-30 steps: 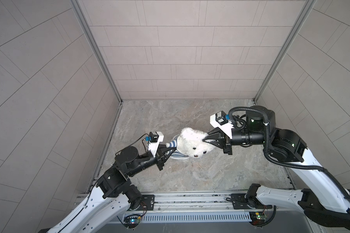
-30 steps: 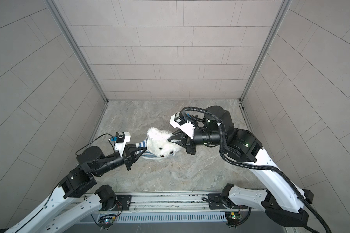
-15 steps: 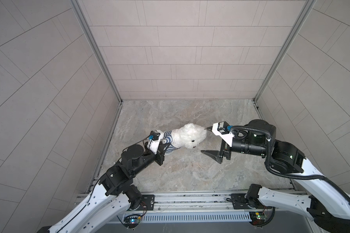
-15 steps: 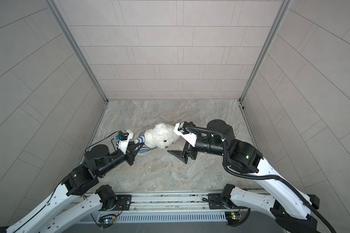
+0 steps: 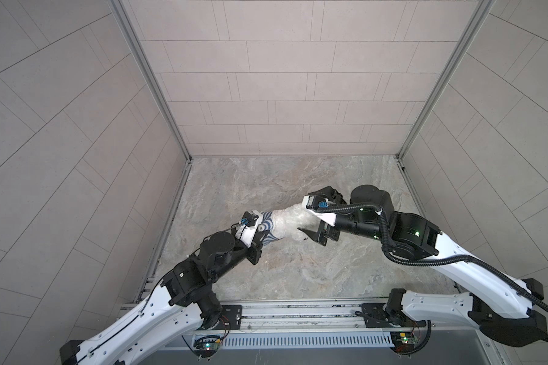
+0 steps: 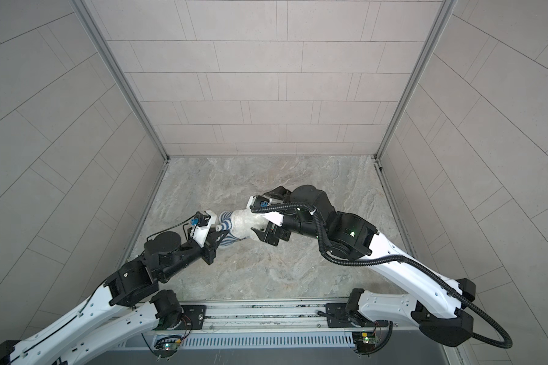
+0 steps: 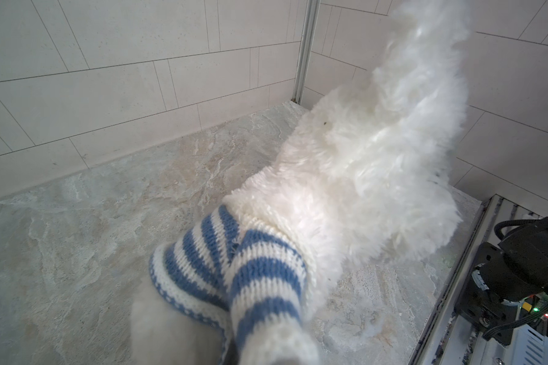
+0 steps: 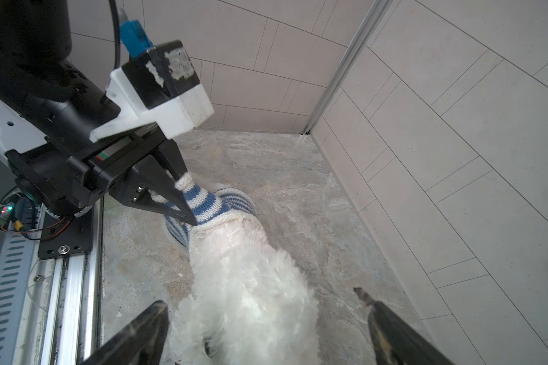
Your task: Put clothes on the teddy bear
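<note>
Pinched by left jaws: striped sweater sleeve (image 8: 200,202); teddy bear (image 8: 244,284) was flanked, apparently untouched, by right jaws spread wide.

1. No legible text, label, brand, number or sign in any of the views.
2. Worn whitish patches on the black-and-white box-shaped camera housing (image 8: 168,79) seen in the right wrist view: no letters to make out.
3. Small circuit board with lit lamps (image 5: 207,346) below the front grey metal rail (image 5: 298,311) in a top view: markings too small to read.
</note>
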You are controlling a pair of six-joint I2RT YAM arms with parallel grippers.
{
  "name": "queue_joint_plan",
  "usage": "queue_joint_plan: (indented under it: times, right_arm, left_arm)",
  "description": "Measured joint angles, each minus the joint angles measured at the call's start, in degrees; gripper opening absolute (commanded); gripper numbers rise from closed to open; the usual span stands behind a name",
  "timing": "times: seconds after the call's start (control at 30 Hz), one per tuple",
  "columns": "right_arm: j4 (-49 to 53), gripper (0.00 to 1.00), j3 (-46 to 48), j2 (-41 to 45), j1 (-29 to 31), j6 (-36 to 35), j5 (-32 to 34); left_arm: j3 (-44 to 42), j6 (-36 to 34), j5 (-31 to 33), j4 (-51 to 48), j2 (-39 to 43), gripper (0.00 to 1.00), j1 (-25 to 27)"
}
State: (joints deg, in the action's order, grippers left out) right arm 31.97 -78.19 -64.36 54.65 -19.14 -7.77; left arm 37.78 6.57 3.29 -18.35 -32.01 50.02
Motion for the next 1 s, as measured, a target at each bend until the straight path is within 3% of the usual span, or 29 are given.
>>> queue_joint_plan:
  times: [0.1,0.3,0.47,0.67,0.83,0.87,1.0]
  right_arm:
    - [0.39,0.97,0.0,-1.36,-0.02,-0.66,1.29]
    - [1.57,0.81,-0.22,-4.33,-1.4,-1.07,1.18]
    - [3.23,0.56,-2.12,-7.56,-2.56,-0.7,-0.63]
    - [4.94,0.54,-4.33,-9.92,-2.62,-0.37,-2.19]
    - [6.75,0.65,-5.62,-11.06,-2.86,-0.33,-4.13]
    - [7.23,0.63,-6.03,-11.32,-2.89,-0.35,-4.61]
    - [9.49,0.41,-7.74,-12.17,-3.13,-0.5,-6.08]
  left_arm:
    - [0.0,-0.02,0.98,0.04,-0.02,0.0,0.42]
    - [-0.24,-0.07,2.34,0.07,1.01,0.0,0.92]
    - [-0.31,-0.22,3.43,0.07,1.7,0.0,1.29]
    - [-0.42,-0.22,4.24,0.0,1.88,0.0,1.4]
    - [-0.42,-0.24,4.37,0.0,1.88,0.0,1.4]
    - [-0.42,-0.24,4.35,0.0,1.88,0.0,1.4]
    - [-0.44,-0.35,4.26,0.0,2.23,0.0,1.4]
